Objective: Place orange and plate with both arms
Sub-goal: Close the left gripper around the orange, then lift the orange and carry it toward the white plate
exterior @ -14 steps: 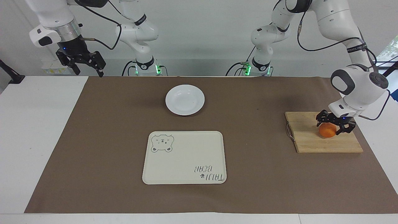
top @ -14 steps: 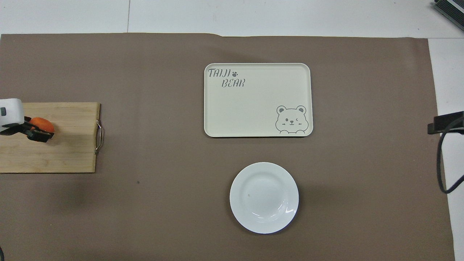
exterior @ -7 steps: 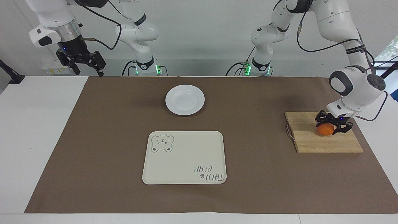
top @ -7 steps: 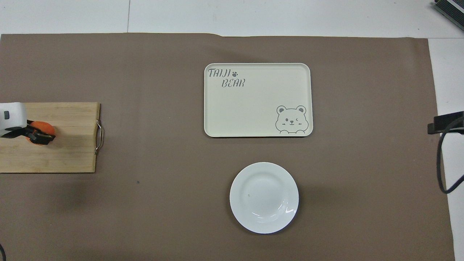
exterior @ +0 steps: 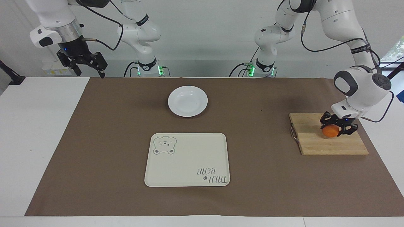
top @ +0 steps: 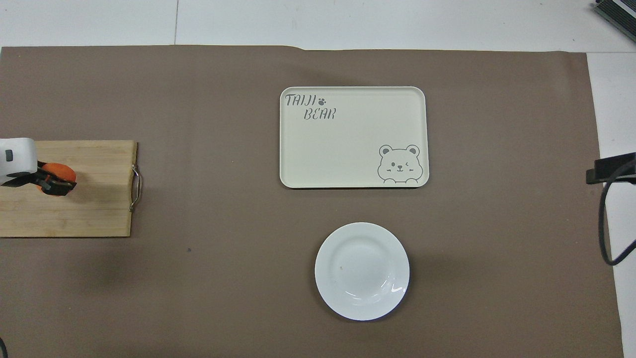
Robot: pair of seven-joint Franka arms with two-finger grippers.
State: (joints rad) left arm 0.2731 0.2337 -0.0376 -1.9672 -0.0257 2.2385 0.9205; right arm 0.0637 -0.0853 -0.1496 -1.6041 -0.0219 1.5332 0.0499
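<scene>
The small orange (exterior: 330,131) (top: 60,172) rests on the wooden board, and my left gripper (exterior: 336,128) (top: 49,180) is shut on it from above. The white plate (exterior: 187,101) (top: 362,271) lies on the brown mat near the robots, nearer to them than the cream tray. My right gripper (exterior: 82,64) hangs open in the air over the right arm's end of the table, just beyond the mat's side edge, holding nothing. The overhead view shows only a dark piece of the right arm at its edge.
A cream bear tray (exterior: 187,160) (top: 353,137) lies mid-mat, farther from the robots than the plate. The wooden cutting board (exterior: 328,135) (top: 69,204) with a metal handle (exterior: 294,133) sits at the left arm's end. The brown mat (exterior: 94,142) covers most of the white table.
My left gripper closed its fingers onto the orange and shifted slightly over the board. The right arm stayed still.
</scene>
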